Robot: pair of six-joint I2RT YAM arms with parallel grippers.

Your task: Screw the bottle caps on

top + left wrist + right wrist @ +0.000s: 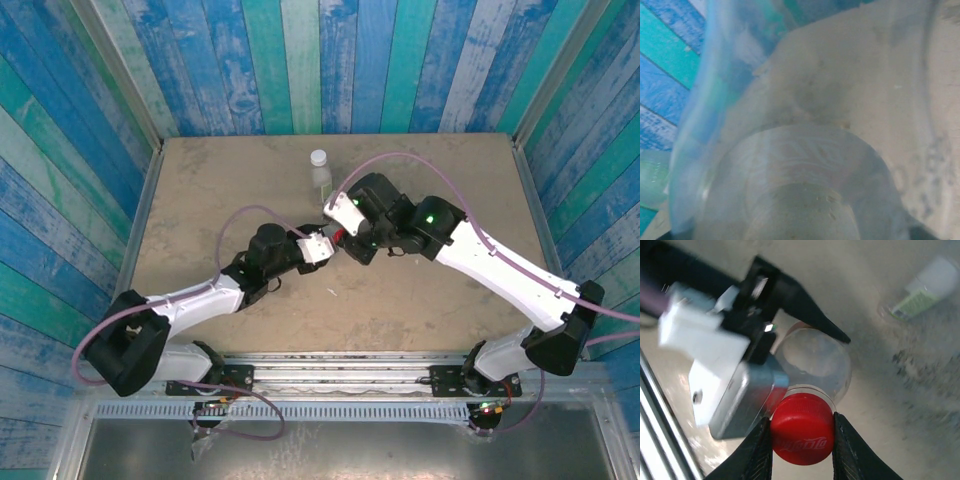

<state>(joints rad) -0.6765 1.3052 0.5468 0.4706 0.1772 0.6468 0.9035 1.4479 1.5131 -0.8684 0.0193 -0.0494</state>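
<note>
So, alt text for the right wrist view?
The right gripper pinches a red cap at the mouth of a clear bottle held by the left gripper. A green-labelled bottle with a white cap sits on the table beyond.

The top camera looks down from behind the arm bases (225, 378) over the whole tan tabletop (200, 190). Both wrist cameras sit tight against one clear plastic bottle (805, 175), the right facing its red screw cap (802, 429).

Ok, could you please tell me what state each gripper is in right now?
Left gripper: partly open, holding the bottle.
Right gripper: closed on the red cap.
</note>
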